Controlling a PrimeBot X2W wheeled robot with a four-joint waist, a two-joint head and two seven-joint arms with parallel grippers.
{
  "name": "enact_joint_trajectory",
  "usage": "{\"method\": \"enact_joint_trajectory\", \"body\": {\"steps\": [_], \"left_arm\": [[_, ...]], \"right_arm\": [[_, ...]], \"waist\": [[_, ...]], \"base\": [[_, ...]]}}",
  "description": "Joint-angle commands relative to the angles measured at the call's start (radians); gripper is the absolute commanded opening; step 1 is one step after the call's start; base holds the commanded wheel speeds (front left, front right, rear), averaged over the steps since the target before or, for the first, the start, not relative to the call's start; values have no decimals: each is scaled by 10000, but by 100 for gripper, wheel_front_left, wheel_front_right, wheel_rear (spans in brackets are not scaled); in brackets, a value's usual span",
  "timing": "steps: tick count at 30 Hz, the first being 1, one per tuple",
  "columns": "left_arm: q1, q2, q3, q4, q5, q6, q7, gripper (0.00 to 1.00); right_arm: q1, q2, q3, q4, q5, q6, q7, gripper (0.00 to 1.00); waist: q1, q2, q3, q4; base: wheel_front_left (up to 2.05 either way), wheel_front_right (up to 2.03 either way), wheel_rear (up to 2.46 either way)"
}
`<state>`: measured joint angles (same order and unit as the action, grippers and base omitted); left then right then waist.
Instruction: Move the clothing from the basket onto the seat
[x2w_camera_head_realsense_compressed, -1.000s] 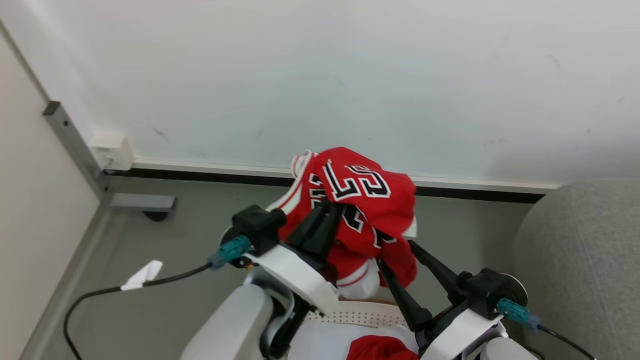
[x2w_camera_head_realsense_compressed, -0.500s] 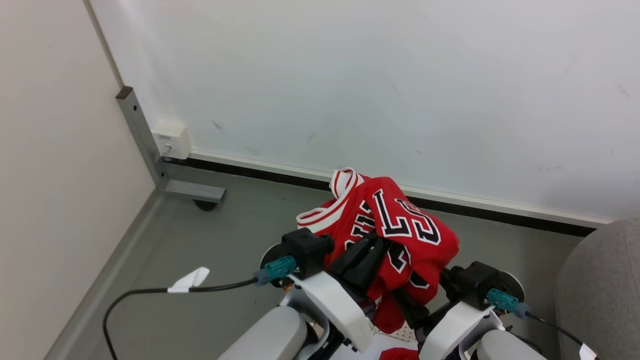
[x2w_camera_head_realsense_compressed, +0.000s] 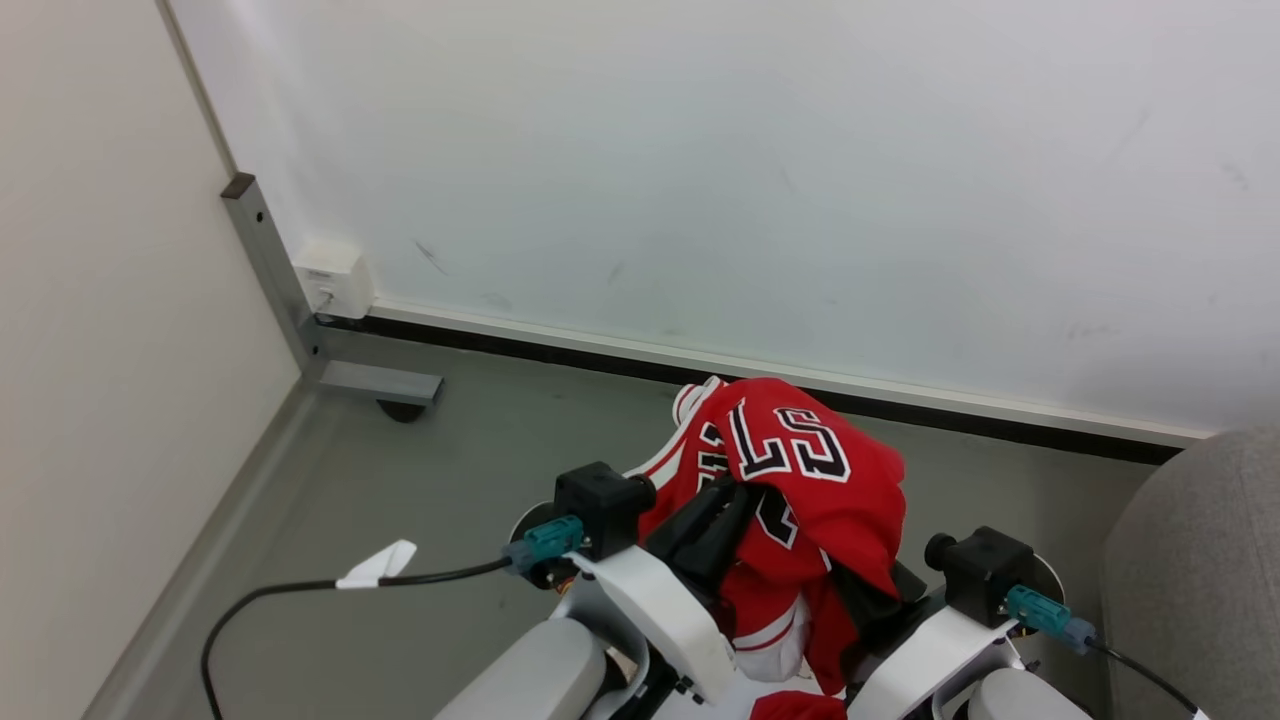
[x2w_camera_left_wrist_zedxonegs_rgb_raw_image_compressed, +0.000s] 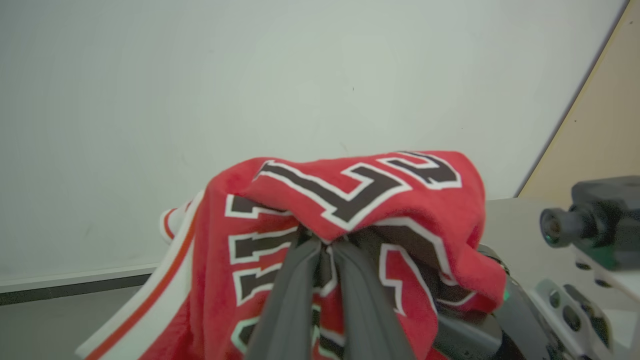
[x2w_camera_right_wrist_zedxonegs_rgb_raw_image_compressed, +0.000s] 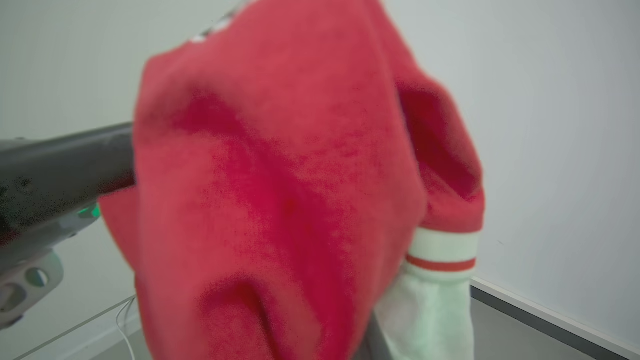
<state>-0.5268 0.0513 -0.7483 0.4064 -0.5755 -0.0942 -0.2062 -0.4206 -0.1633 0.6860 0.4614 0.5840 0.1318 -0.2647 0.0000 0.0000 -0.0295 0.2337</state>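
Left wrist view puts my left gripper at the centre. Its two dark fingers are pressed together, pinching a fold of the jersey just under the lettering. My right gripper is closed too, its fingers buried beneath the hanging cloth on the jersey's right side. I cannot tell whether any fabric is caught between them.

The jersey is bunched and draped over both grippers, held up above the grey floor. It is bright red, with big black characters outlined in white across the top. A white band with a red stripe runs along its left edge, and a white cuff with a thin red line dangles low.

Near me, between my forearms, a scrap of the plain red garment peeks out. The grey seat stands to the right, apart from the jersey. The white wall is far behind.
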Motion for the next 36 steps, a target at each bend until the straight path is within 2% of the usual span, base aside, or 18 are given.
{"method": "enact_joint_trajectory", "body": {"steps": [1, 2, 3, 4, 5, 10, 16, 25, 27, 36], "left_arm": [[87, 88, 28, 35, -59, 27, -77, 0], [93, 101, 41, 69, -58, 49, -87, 10], [100, 108, 38, 97, -56, 60, -106, 44], [112, 114, 51, 124, -74, 70, -126, 89], [121, 118, 43, 143, -87, 71, -144, 100], [220, 155, -20, 171, -121, 37, -252, 100], [312, 220, 67, 152, -67, 118, -411, 100], [258, 402, 215, -89, 259, 116, -557, 100], [234, 442, 251, -109, 303, 105, -566, 100], [273, 657, 227, -2, 581, -71, -583, 100]], "right_arm": [[145, -95, -128, -95, 83, -21, 7, 0], [198, -83, -192, -160, 111, -21, 7, 0], [241, -81, -284, -221, 146, -21, 7, 0], [285, -70, -361, -278, 204, -21, 7, 0], [320, -79, -433, -320, 232, -21, 7, 0], [453, -94, -913, -475, 401, -21, 4, 0], [519, -265, -1443, -707, 360, -21, 4, 0], [656, -616, -2712, -1313, 233, -21, 5, 0], [676, -629, -2833, -1365, 229, -21, 6, 0], [1008, -645, -3866, -1685, 121, -21, 7, 0]], "waist": [[0, 0, 20, -100], [0, 0, 27, -163], [0, 0, 28, -217], [0, 0, 33, -284], [0, 0, 41, -343], [0, 0, 135, -786], [0, 0, 301, -1634], [0, 0, 678, -3476], [0, 0, 732, -3713], [0, 0, 1014, -5711]], "base": [[0, 0, 0], [0, 0, 0], [0, 0, 0], [0, 0, 0], [0, 0, 0], [0, 0, 0], [0, 0, 0], [0, 0, 0], [0, 0, 0], [0, 0, 0]]}}
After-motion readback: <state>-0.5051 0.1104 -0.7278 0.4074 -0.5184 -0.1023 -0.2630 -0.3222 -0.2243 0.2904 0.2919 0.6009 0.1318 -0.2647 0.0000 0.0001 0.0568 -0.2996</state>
